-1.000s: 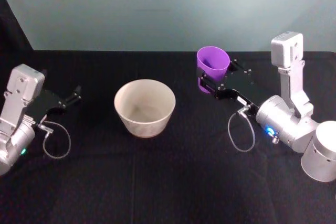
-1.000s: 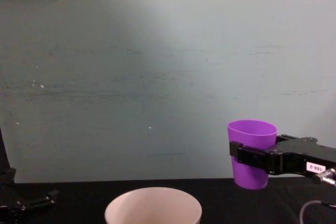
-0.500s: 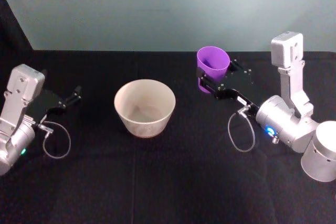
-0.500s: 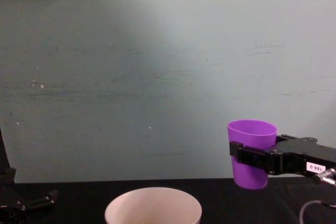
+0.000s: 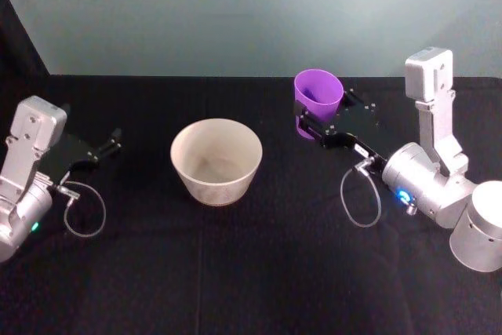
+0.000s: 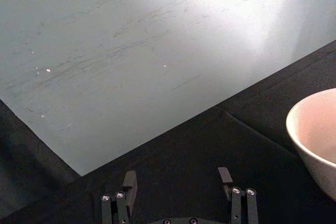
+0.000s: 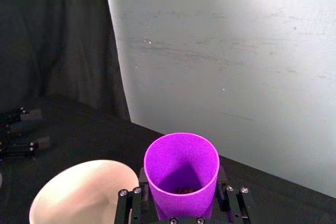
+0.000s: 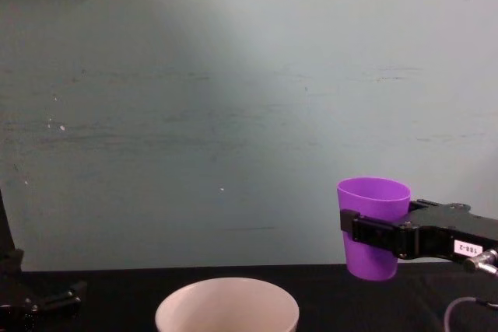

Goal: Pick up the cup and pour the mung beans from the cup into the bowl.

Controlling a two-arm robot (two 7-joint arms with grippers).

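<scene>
Our right hand point(image 5: 320, 119) pinches the purple cup point(image 5: 318, 92) around its middle, one finger on each side, and holds it upright to the right of the cream bowl point(image 5: 216, 161), apart from it. A few dark mung beans point(image 7: 183, 189) lie at the cup's bottom. The bowl stands on the black bench point(image 5: 235, 272). Our left hand point(image 5: 108, 145) is at the bench's left side, fingers spread, well apart from the bowl.

I log, on the black table point(image 5: 251, 272):
- Wide round pale cream bowl point(image 5: 216, 161), standing left of centre.
- Small purple plastic cup point(image 5: 318, 98), upright above the surface, right of the bowl and nearer the rear edge, clasped by my right gripper point(image 5: 312, 125); dark beans point(image 7: 182, 190) in its bottom.
- Left gripper point(image 5: 110, 145), by the left edge, fingers apart, well apart from the bowl.
</scene>
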